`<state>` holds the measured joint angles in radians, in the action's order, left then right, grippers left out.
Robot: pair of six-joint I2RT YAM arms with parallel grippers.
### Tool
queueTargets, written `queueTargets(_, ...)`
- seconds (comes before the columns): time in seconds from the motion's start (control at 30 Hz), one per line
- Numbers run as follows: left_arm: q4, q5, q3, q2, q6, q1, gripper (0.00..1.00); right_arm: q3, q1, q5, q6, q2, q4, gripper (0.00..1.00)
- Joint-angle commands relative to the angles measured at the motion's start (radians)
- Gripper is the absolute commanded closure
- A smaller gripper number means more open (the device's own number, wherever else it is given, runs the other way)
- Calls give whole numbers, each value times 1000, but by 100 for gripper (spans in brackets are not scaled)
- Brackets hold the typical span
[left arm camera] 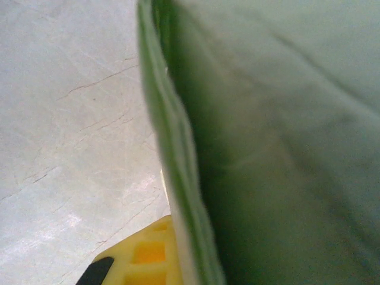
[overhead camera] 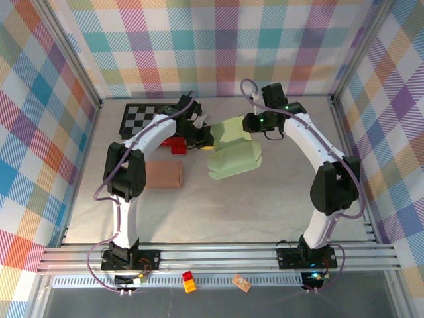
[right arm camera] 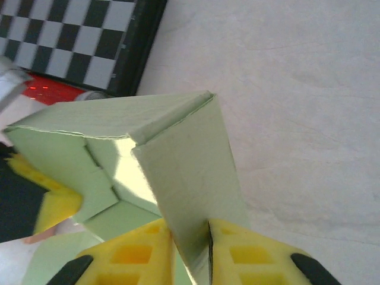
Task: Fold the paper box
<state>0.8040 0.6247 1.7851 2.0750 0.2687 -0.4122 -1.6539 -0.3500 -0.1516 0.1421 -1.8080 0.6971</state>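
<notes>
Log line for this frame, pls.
phase: folding | right hand: closing on paper box panel | left hand: against box's left side, grip unclear | box: partly erected, held above table

No text, label or number can be read anywhere.

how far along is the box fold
The paper box has walls raised and one corner creased. The right end effector is closing on a side panel; the left end effector is at the opposite side. The near flap hangs above the table, not yet folded.
</notes>
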Motion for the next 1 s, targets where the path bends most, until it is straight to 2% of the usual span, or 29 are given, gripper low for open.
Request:
queueTargets(0.0,-13,47,43,-35,-2,-20,100,-49,-46,150,19,-50,96,87)
queueTargets(0.13,2,39,55,-30,1,-25,100,-118,-84,339,77,-100,181,100)
queueTargets(0.23,18,26,68,-27,4,-32,100,-157,-110,422,107,-131,224,100)
queueTargets(0.3,30,22,78,-22,3,-38,100,-161,-112,401,111,-137,217,100)
queueTargets(0.4,34,18,79,-17,1,-43,100,-182,-111,372,98,-149,210,84)
queueTargets(0.5,40,18,79,-17,-2,-45,100,-224,-110,357,80,-177,222,80)
queueTargets(0.7,51,17,89,-13,-9,-46,100,-264,-110,358,59,-215,229,78)
queueTargets(0.87,62,17,94,-9,-16,-46,100,-300,-110,431,64,-244,258,78)
queueTargets(0.97,65,15,97,-6,-16,-48,100,-324,-110,489,70,-262,277,84)
